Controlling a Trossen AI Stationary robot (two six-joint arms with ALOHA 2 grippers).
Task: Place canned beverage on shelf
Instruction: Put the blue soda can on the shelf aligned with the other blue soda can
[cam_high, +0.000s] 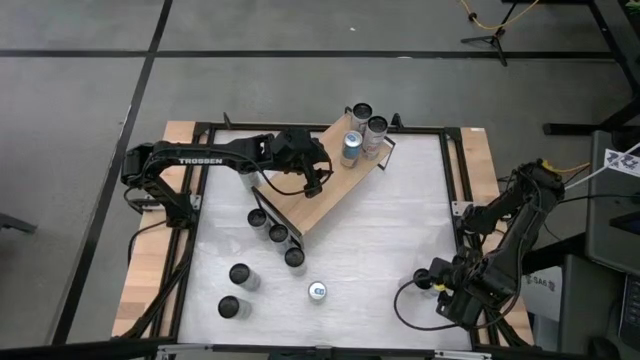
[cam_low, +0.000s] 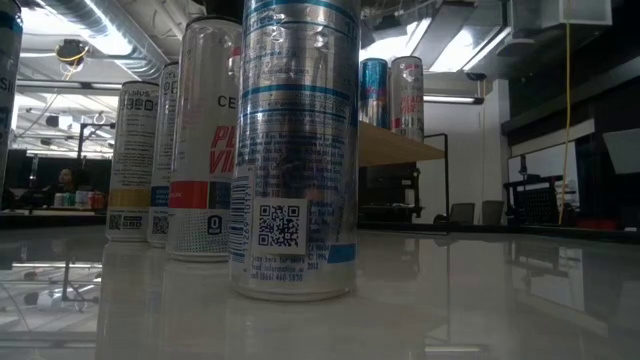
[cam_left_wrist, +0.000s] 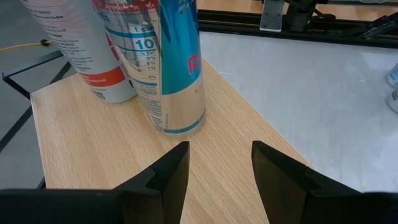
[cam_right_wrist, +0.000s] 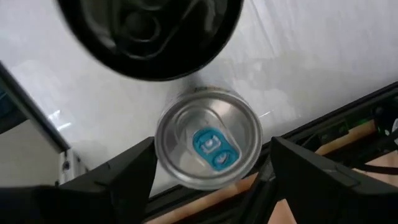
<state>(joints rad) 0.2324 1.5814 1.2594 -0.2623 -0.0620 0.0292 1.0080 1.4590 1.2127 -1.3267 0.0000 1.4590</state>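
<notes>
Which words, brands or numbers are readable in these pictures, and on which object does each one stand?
"TROSSEN": on the left arm, high view.
"10": on the blue can standing on the shelf, left wrist view.
"CE": on the white can, low view.
The QR-code can has fine print too small to read.

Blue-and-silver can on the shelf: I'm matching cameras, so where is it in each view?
High view: blue-and-silver can at the shelf's far end, beside two cans.
Low view: background, right of centre, on the shelf.
Left wrist view: nearest can, standing on the shelf.
Right wrist view: not in it.
Shared landmark: the wooden shelf.
</notes>
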